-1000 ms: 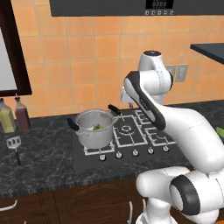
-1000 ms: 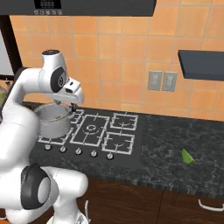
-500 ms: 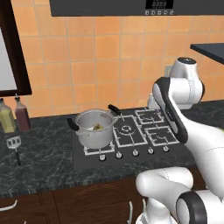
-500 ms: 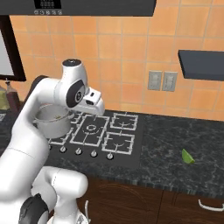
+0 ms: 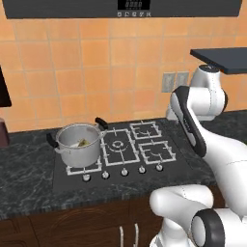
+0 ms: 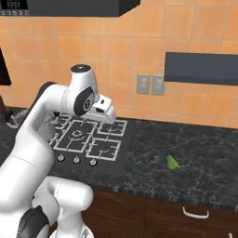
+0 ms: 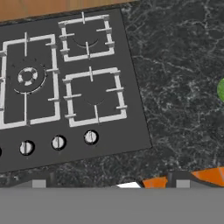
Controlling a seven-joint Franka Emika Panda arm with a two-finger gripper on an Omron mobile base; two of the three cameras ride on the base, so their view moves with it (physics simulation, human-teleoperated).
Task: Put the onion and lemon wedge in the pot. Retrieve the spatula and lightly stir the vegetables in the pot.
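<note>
One lemon wedge right of claw

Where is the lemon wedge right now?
In the right base view, the lemon wedge lies on the dark counter, well right of the stove.

Arm raised and bent at the elbow, wrist pointing downward. Gripper hangs high, jaws spread fully apart, holding nothing.
</note>
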